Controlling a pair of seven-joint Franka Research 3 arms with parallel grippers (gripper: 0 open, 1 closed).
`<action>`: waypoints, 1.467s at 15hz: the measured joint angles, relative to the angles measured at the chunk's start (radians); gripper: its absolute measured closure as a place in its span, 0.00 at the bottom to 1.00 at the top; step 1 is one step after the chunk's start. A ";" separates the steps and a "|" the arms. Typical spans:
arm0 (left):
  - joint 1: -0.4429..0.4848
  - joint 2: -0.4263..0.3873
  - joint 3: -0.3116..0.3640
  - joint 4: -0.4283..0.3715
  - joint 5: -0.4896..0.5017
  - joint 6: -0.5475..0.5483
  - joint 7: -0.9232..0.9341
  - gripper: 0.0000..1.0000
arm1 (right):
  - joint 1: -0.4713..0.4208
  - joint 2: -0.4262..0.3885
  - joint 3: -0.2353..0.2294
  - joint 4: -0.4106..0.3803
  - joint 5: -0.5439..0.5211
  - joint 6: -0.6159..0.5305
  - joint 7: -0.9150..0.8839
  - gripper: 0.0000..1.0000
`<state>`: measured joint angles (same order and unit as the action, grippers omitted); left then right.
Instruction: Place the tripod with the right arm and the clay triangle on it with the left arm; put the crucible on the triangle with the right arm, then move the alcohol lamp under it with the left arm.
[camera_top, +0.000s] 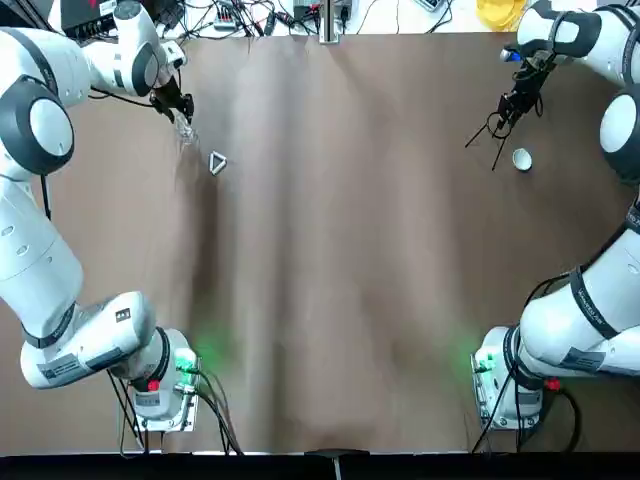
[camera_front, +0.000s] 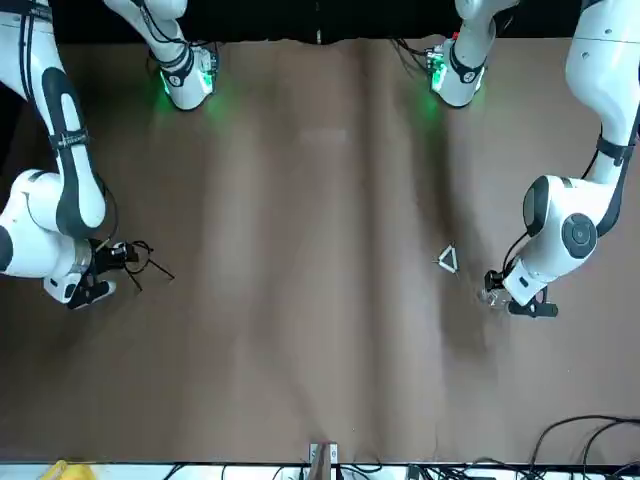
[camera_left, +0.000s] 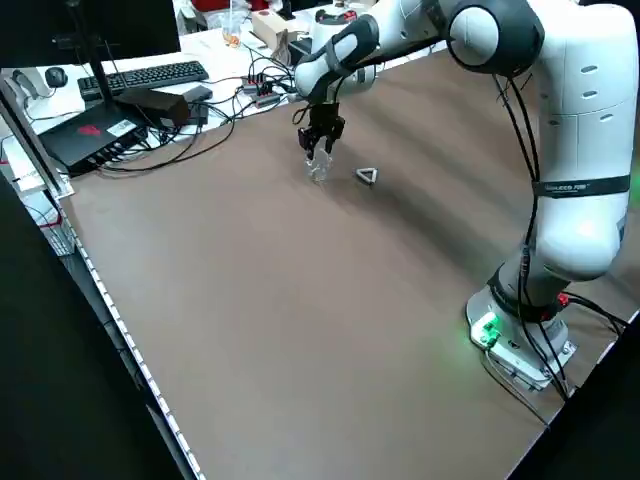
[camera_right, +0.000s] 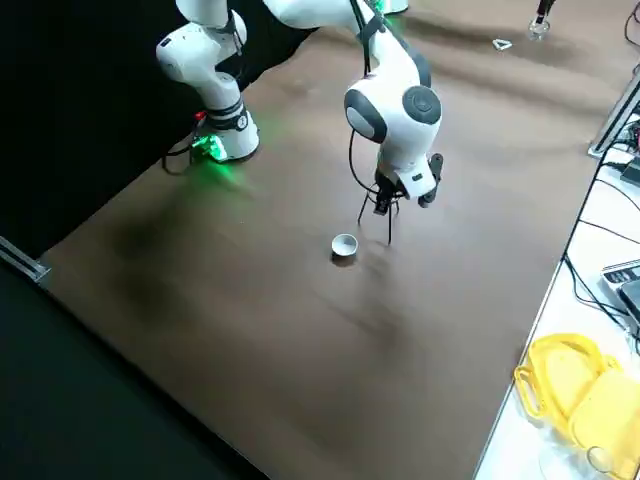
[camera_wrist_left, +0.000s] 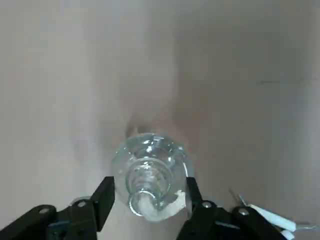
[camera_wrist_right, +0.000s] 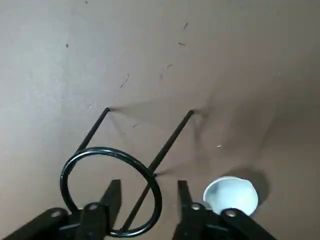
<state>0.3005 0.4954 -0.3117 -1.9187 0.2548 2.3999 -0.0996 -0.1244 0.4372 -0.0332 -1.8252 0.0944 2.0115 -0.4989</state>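
Left gripper (camera_wrist_left: 150, 181) holding the glass alcohol lamp (camera_wrist_left: 150, 162), clay triangle (camera_top: 217, 162) nearby on the worktop (camera_top: 330, 260), right gripper (camera_wrist_right: 149, 184) open at the wire tripod (camera_wrist_right: 156, 162), white crucible (camera_wrist_right: 231, 195) beside it

Top view: left arm (camera_top: 60, 270) arches up the left side, its gripper (camera_top: 183, 112) at upper left, fingers (camera_wrist_left: 106, 200) parted. Right arm (camera_top: 590, 310) runs up the right edge; its gripper (camera_top: 508, 108) at upper right, fingers (camera_wrist_right: 114, 200) apart. Both wrists bent.
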 joint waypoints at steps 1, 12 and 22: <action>-0.002 -0.001 -0.004 0.002 0.000 0.000 -0.015 0.34 | 0.000 0.000 0.000 0.000 0.000 0.000 0.000 0.54; -0.029 -0.070 -0.137 -0.020 0.002 -0.211 -0.227 0.34 | 0.001 0.000 0.003 0.010 0.001 0.000 -0.002 0.93; -0.028 -0.005 -0.136 -0.076 0.040 -0.182 -0.237 0.34 | 0.064 -0.013 0.012 0.131 0.036 -0.162 0.044 0.93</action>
<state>0.2725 0.4902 -0.4479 -1.9945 0.2949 2.2181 -0.3368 -0.0601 0.4242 -0.0209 -1.6943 0.1300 1.8490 -0.4546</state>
